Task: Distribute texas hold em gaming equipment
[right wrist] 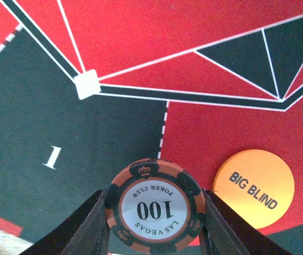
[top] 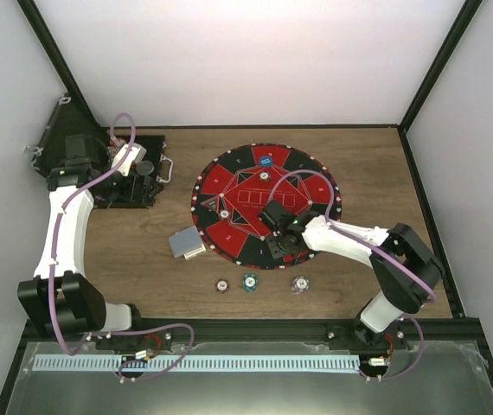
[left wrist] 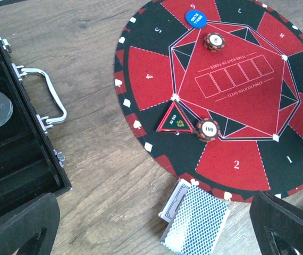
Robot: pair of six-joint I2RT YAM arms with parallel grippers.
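Right gripper: my right gripper is closed partway on a black-and-orange chip. It pinches the rim with the face up, so the chip can go down flat.
Where the chip is: low at the round mat, on the border of the black seat marked 1 and just beside the orange big-blind button. I cannot tell whether it touches the felt. I judge this seat is meant to get it.
Left gripper: my left gripper hangs with its jaws wide apart and nothing in them. It is over by the black case, out of the right arm's way.
Stock: the deck of cards lies just off the mat's near edge. Three stacks of chips sit on the wood nearby.
Surface: a brown wooden table with the mat lying flat on it.
Room: plain white walls and black frame posts at the corners.
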